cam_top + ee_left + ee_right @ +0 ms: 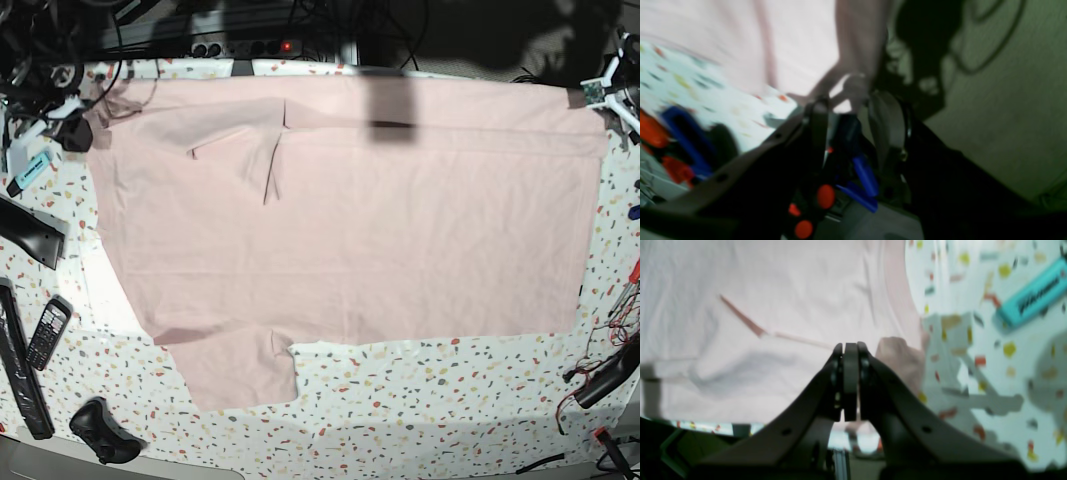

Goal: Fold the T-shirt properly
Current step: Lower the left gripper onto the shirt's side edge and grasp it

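The pale pink T-shirt (350, 220) lies spread flat over most of the speckled table (450, 400), plain side up, with one sleeve at the front left and one folded in at the back left. My left gripper (588, 97) sits at its back right corner. In the blurred left wrist view it (853, 90) is partly open at a bunched bit of the pink cloth (790, 40). My right gripper (80, 128) is at the back left corner. In the right wrist view its jaws (850, 346) are shut at the shirt's (756, 340) edge, with cloth puckered beside them.
A teal marker (1030, 300) lies on the table left of the shirt, also seen in the base view (30, 172). A phone (47, 333), a black bar (20, 375) and a black controller (100, 430) lie at the front left. Cables (615, 370) lie at the right edge and a power strip (240, 47) behind.
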You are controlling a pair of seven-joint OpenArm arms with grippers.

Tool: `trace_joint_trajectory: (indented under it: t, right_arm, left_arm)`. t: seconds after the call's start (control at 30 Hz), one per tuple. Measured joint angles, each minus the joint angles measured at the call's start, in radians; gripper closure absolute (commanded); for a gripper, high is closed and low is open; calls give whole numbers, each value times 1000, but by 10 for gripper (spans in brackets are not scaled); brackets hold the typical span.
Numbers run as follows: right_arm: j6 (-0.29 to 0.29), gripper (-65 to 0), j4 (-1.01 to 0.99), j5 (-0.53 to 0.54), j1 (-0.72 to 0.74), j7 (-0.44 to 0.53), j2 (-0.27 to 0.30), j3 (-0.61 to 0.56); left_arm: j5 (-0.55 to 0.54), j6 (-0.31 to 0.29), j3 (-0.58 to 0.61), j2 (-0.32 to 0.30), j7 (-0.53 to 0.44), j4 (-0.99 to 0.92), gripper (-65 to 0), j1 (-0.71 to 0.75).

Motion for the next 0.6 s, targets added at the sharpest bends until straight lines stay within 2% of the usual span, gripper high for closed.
trace_joint_trajectory:
  t: [0.1,0.13,0.23,0.3,0.43,0.5,0.6]
  right_arm:
    - [0,0,0,2,42,-1,0,0]
    - [0,-19,0,3,51,-1,0,0]
    - [0,-141,0,2,87,-4,0,0]
    - [0,-177,0,10,109,-4,0,1]
    - [0,-180,0,17,116,-3,0,0]
    - [0,-180,0,17,111,-4,0,1]
    - [0,-180,0,28,114,2,1,0]
  left_arm:
    - [-83,-3,0,-46,95,55,-233,-15]
    - [-113,-5,0,-55,115,62,-233,-32]
    - [-224,-3,-4,-60,126,52,-233,-124]
    - [-332,15,-11,-45,110,21,-233,-201]
    - [-462,106,-13,48,100,-90,-232,-373]
    - [-502,132,-13,107,63,-167,-232,-454]
    - [-530,138,-14,210,47,-309,-232,-592]
